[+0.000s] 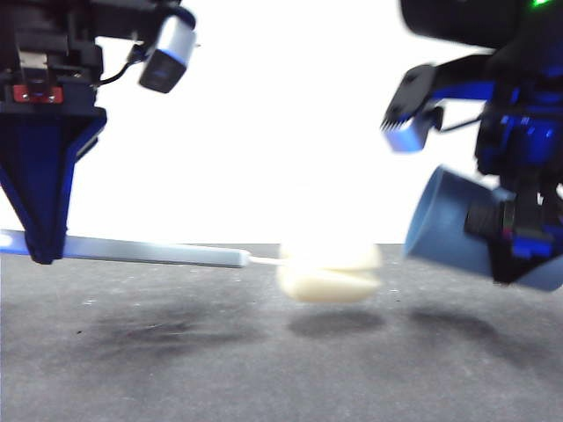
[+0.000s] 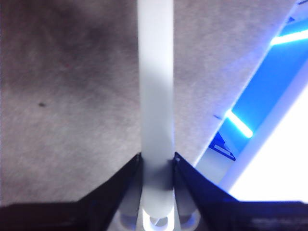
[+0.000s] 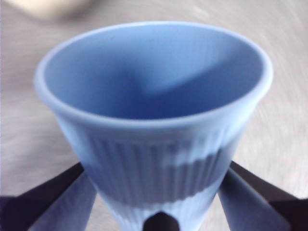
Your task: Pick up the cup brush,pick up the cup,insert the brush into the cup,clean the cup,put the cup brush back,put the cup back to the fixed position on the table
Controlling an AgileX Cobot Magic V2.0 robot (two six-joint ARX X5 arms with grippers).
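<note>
The left pincer (image 1: 44,251) grips the cup brush (image 1: 158,253) level above the counter (image 1: 264,369) — the right pincer (image 1: 515,233) clamps the tilted cup (image 1: 444,220) (mouth toward the sponge).

Behind the far edge of the dark grey speckled matte table (image 1: 264,378), a blank, glaring white backdrop (image 1: 290,132), washed out and featureless. In the left wrist view, off to one side, a slanted bright blue panel (image 2: 262,91) crossed by two glowing cyan light strips (image 2: 238,124), edged by a pale grey band and a blown-out white area (image 2: 279,163); identity unclear. On the table, one small dark speck (image 2: 42,104).
</note>
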